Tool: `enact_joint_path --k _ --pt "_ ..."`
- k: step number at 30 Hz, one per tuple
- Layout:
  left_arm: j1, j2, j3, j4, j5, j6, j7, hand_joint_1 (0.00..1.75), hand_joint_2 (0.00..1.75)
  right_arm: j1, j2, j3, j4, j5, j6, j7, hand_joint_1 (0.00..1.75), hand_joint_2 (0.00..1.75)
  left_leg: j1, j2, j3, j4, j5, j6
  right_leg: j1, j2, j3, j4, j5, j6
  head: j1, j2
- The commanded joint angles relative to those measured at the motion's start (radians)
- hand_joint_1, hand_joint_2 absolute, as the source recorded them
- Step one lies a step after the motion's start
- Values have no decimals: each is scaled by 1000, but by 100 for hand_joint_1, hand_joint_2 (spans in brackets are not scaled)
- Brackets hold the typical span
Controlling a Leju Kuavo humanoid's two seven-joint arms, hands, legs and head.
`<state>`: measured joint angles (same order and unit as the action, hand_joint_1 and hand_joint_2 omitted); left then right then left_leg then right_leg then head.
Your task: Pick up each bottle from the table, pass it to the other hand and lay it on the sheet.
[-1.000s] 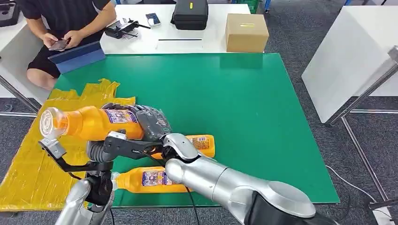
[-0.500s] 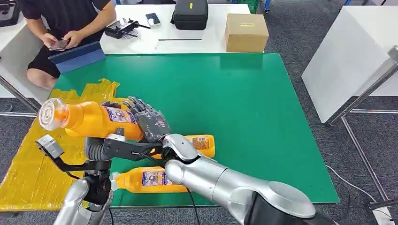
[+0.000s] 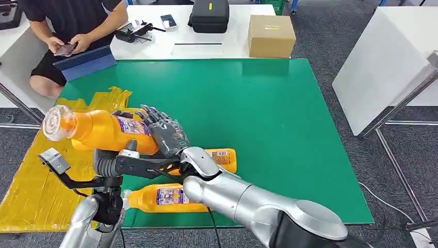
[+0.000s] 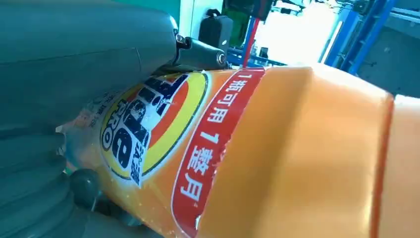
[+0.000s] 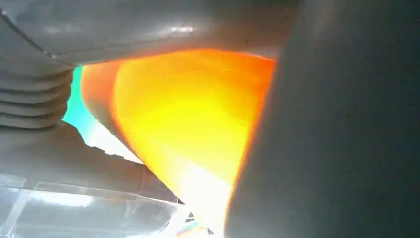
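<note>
The robot is in the middle of a hand-over. An orange bottle (image 3: pixel 106 132) is held in the air, above the near left part of the green desk (image 3: pixel 268 129) and the edge of the yellow sheet (image 3: pixel 36 191).

The right hand (image 3: pixel 165 135) is open at the bottle's base end, dark fingers (image 3: pixel 155 116) spread beside the labelled body. The left hand (image 3: pixel 111 164) sits directly beneath the bottle. The left wrist view shows its grey thumb (image 4: pixel 74 59) lying along the label, and that hand now holds the bottle.

The bottle lies nearly level. Its long axis runs away from the right hand toward the robot's left. The clear cap (image 3: pixel 55 122) leads and sits slightly higher than the base.

Judging from this, the next move calls for the left hand to stay closed firmly around the body. The right hand has already let go. Now the bottle can be lowered on its side onto the sheet below the left hand.

Two more orange bottles lie on the desk under the right forearm: one (image 3: pixel 223 159) behind the arm, one (image 3: pixel 160 199) nearer the robot.
</note>
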<state>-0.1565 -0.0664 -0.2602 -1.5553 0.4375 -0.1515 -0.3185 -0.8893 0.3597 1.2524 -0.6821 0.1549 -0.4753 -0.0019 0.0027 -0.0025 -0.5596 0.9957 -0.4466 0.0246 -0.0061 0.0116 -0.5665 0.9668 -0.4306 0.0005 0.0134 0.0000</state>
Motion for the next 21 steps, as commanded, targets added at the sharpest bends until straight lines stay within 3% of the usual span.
enact_joint_path --k 1,14,17,21 --pt "-7 -27 26 -52 -22 -40 -21 175 175 36 -11 -413 4 271 72 -79 0 0 0 -3 -1 1 0 -1 1 -4 1 0 -1 0 0 0" --pt "-7 -28 28 -54 -29 -40 -23 175 175 64 -11 -464 -35 312 70 -86 0 0 0 -3 0 0 0 -1 0 -3 1 0 -1 0 0 0" --pt "19 -22 59 -58 -28 -42 -33 175 175 142 -69 -637 -252 454 118 -103 0 0 0 -5 1 1 0 -2 0 -5 3 0 -1 0 0 0" --pt "33 -30 83 -51 -25 -60 -40 175 175 223 -131 -739 -466 517 172 -100 0 0 0 -6 1 0 -1 -1 0 -7 4 -1 -2 0 0 0"
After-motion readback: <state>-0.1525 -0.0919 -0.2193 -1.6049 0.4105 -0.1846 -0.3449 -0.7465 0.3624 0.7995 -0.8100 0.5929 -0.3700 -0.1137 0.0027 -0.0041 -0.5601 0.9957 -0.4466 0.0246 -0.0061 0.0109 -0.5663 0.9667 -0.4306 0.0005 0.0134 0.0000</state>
